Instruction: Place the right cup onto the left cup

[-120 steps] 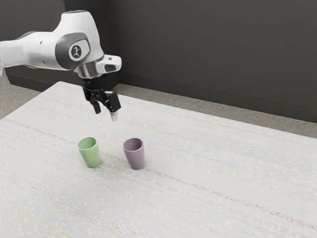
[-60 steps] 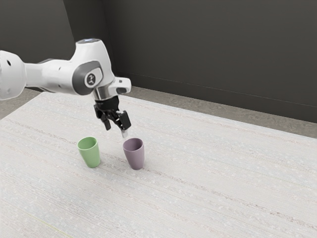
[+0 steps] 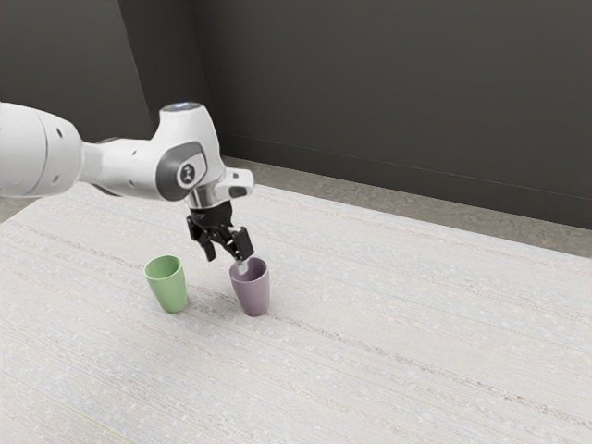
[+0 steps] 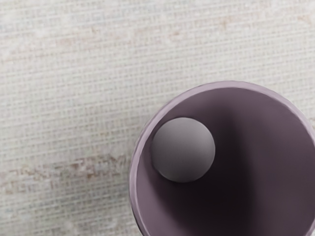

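Purple cup (image 3: 252, 294) and green cup (image 3: 170, 291) stand upright on the pale table (image 3: 416, 324), near each other, the green one toward the exterior view's left, with a strip of tabletop between them. The gripper (image 3: 226, 262) has its fingers spread apart, one tip at the purple one's rim, contact unclear. Tabletop spreads wide toward the exterior view's right, its far edge lying short of a dark wall (image 3: 388, 92).
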